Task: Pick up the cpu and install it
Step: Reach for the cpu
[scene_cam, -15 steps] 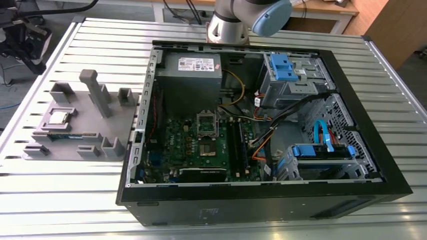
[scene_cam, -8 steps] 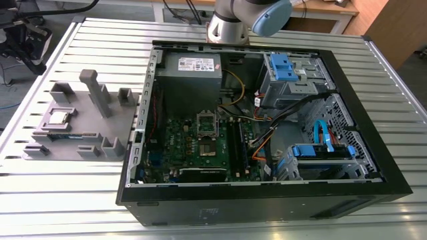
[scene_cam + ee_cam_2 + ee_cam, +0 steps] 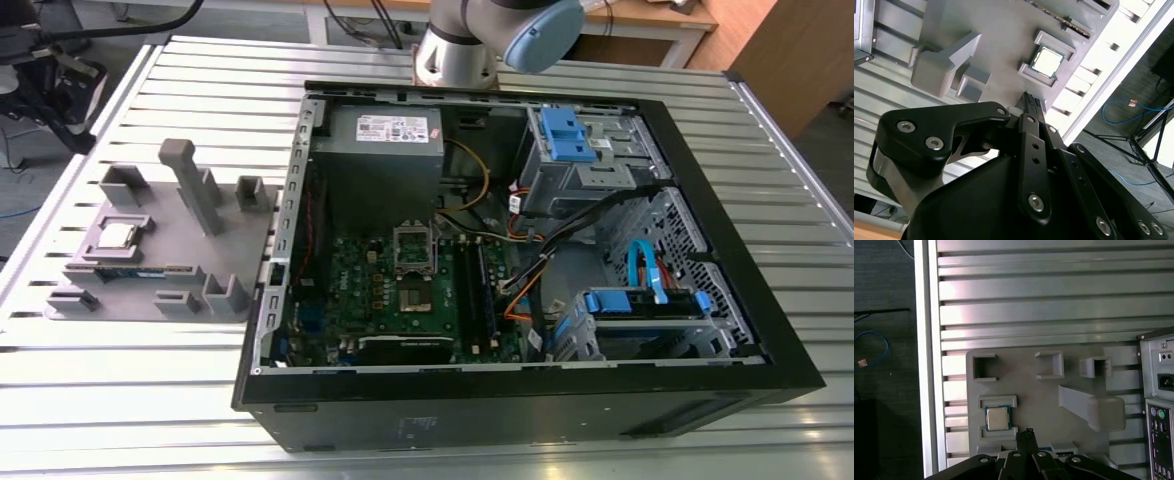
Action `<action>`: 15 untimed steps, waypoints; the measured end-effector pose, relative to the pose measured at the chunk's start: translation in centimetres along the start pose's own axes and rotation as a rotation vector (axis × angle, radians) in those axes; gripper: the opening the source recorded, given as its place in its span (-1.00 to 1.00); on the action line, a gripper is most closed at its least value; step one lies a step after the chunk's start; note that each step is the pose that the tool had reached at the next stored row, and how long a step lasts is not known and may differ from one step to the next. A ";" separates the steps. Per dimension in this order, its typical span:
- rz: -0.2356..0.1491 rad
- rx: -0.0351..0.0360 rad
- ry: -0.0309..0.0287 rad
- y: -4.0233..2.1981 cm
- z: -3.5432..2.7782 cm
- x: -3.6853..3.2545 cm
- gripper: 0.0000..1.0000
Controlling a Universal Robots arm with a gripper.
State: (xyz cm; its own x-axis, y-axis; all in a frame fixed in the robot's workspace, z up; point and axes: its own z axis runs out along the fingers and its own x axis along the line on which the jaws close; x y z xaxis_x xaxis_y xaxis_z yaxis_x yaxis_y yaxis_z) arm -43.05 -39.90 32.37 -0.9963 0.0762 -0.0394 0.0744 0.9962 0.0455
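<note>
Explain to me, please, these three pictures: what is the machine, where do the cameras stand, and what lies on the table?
The machine is a robot arm with a gripper. One picture is taken from off the arm; the two wrist views come from cameras riding near its wrist. On the metal table lie an open computer case and a grey holder. The cpu, a small square chip, sits in the holder. The gripper hangs above the holder, shut, holding nothing.

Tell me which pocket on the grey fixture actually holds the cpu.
The pocket framed by two brackets, closest to the tool: the cpu lies flat in it. The three square pockets beyond it are empty.
</note>
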 end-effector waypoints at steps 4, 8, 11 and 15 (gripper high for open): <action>0.000 0.0001 0.0001 -0.01 0.18 0.01 -0.79; 0.000 0.0000 0.0000 -0.01 0.24 0.01 -0.79; 0.000 0.0000 -0.0001 -0.02 0.39 0.04 -0.79; 0.000 0.0000 -0.0001 -0.03 0.47 0.07 -0.79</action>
State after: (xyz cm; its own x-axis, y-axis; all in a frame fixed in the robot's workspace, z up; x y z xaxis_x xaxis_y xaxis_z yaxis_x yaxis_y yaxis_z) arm -43.10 -39.90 31.89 -0.9963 0.0762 -0.0395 0.0744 0.9962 0.0455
